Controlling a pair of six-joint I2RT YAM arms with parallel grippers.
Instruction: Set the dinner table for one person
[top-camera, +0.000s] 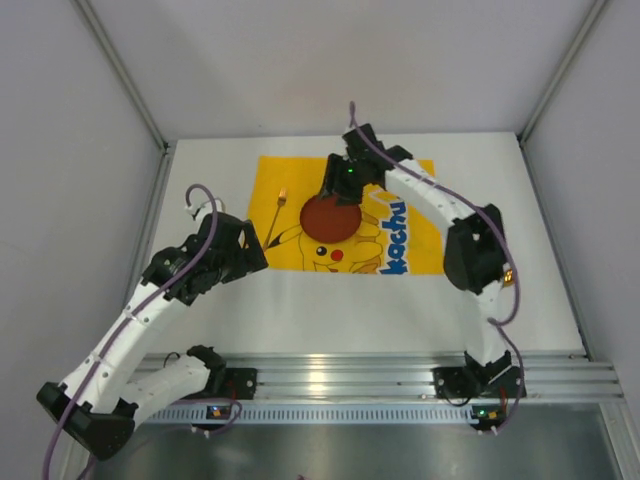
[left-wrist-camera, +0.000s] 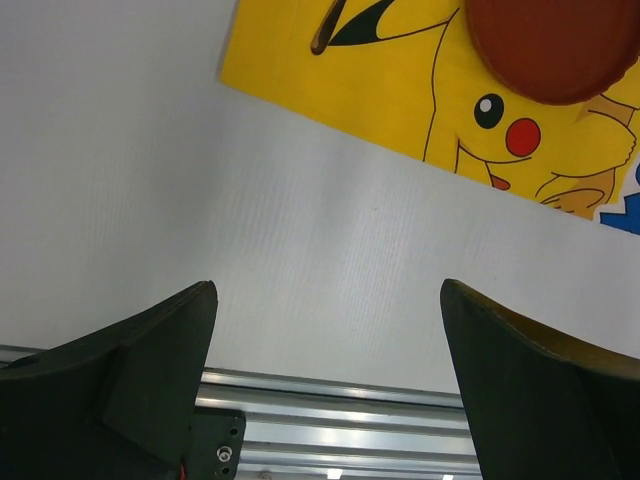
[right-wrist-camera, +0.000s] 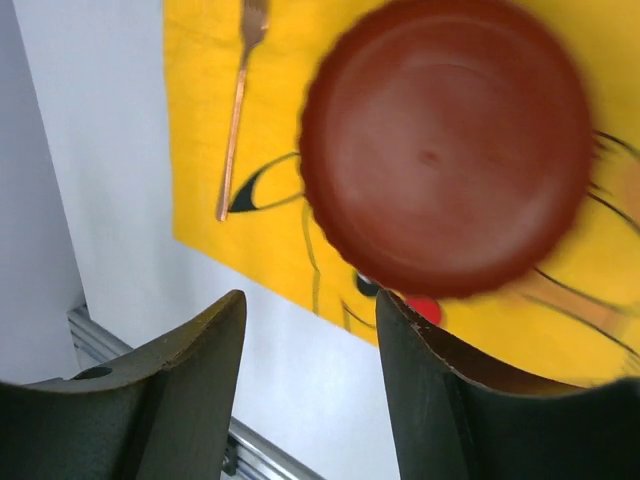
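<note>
My right end effector (right-wrist-camera: 310, 300) parted, empty, near red plate (right-wrist-camera: 445, 155); left end effector (left-wrist-camera: 328, 290) spread wide. Risk: finger (right-wrist-camera: 440, 400) snags rim, drags plate.

The broad flat matte white rectangular surface (top-camera: 300, 310) lies level. It spreads beneath the left gripper (left-wrist-camera: 327, 300) and the right gripper (right-wrist-camera: 310, 305).

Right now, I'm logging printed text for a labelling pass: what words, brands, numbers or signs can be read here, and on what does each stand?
"kachu": blue letters, turned sideways, on the right part of the yellow cartoon-printed cloth mat.
Left wrist view: a blue scrap at the mat's edge, cut off, unreadable.
The round dark red plate and the copper-coloured metal fork: no text seen.
</note>
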